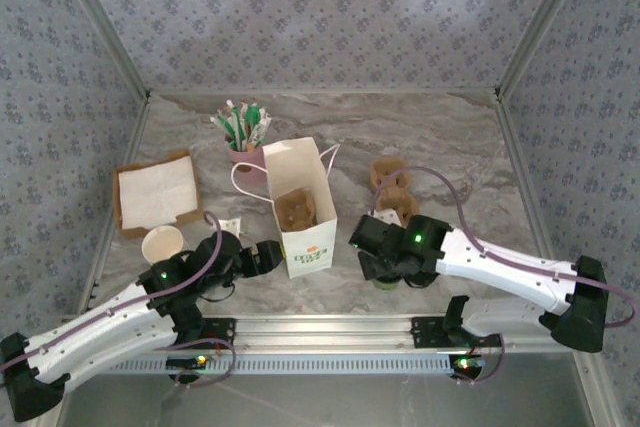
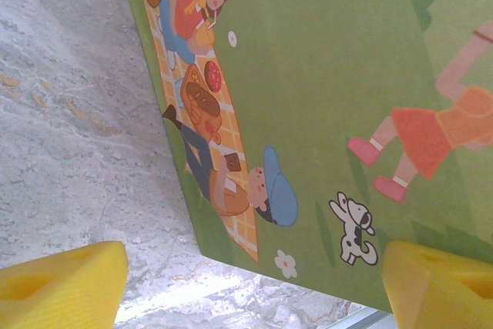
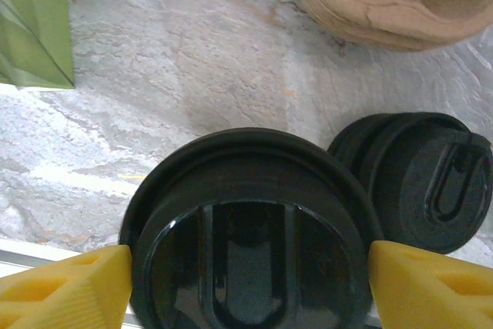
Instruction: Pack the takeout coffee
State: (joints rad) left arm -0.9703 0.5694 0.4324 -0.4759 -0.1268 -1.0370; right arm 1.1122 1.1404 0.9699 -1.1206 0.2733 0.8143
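Observation:
The takeout coffee [image 3: 246,221] stands on the table with its round black lid facing up; the cup below the lid is hidden. My right gripper [image 3: 248,283] hangs right over it, a yellow fingertip close against the lid's rim on each side, jaws wide. From above, the right gripper [image 1: 385,265] sits just right of the white bag [image 1: 303,209], which stands open with a brown carrier inside. My left gripper [image 1: 268,257] is open beside the bag's lower left corner, and the left gripper [image 2: 254,287] faces the bag's green printed side [image 2: 323,90] with nothing between its fingers.
A loose pile of black lids [image 3: 424,179] lies just right of the coffee. Brown pulp carriers [image 1: 392,187] are stacked behind. A lidless cream cup [image 1: 162,244], a napkin box [image 1: 156,192] and a pink holder of sachets [image 1: 243,137] stand on the left.

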